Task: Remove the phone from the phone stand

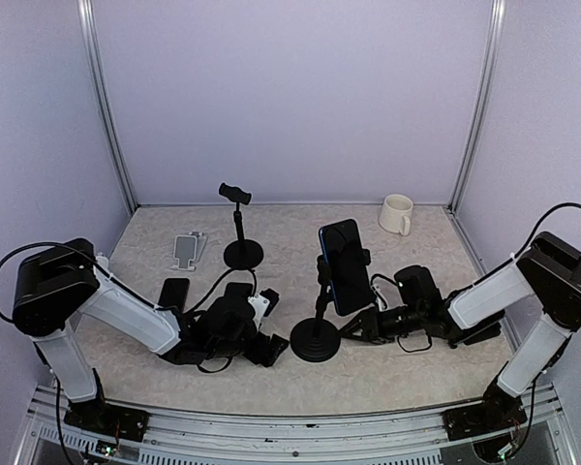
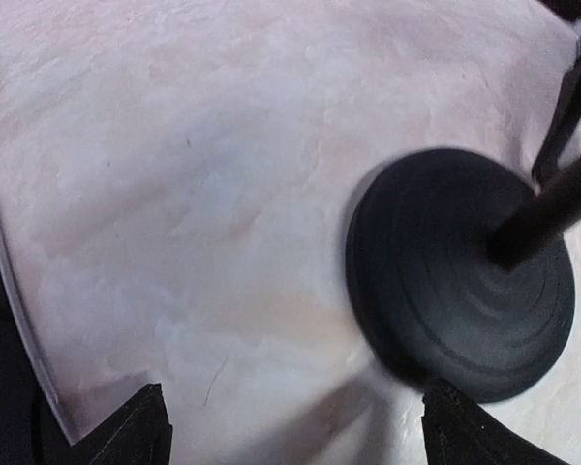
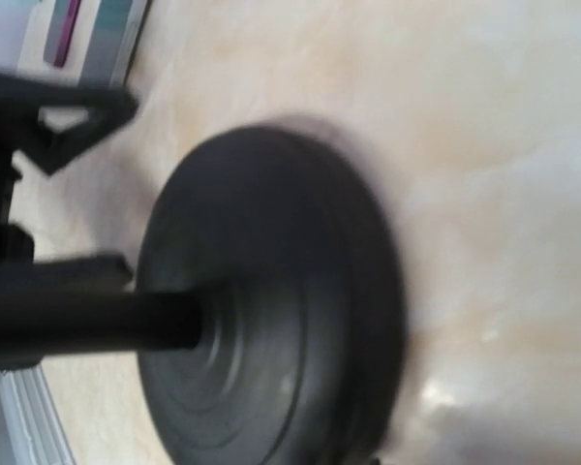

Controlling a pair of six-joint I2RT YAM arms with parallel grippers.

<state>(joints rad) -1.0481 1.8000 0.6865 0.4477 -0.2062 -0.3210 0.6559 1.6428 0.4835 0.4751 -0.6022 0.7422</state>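
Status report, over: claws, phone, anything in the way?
Left claw open, low beside the stand base. Right claw by the pole, grip unclear. Phone clamped in stand, not yet out. Empty stand and mug farther back, clear.

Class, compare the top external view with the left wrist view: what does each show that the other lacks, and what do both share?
Top external only: the clamped black smartphone, a white mug, an empty second black stand. Left wrist only: a large close-up of the round black stand base. Both: that base, on the beige tabletop.
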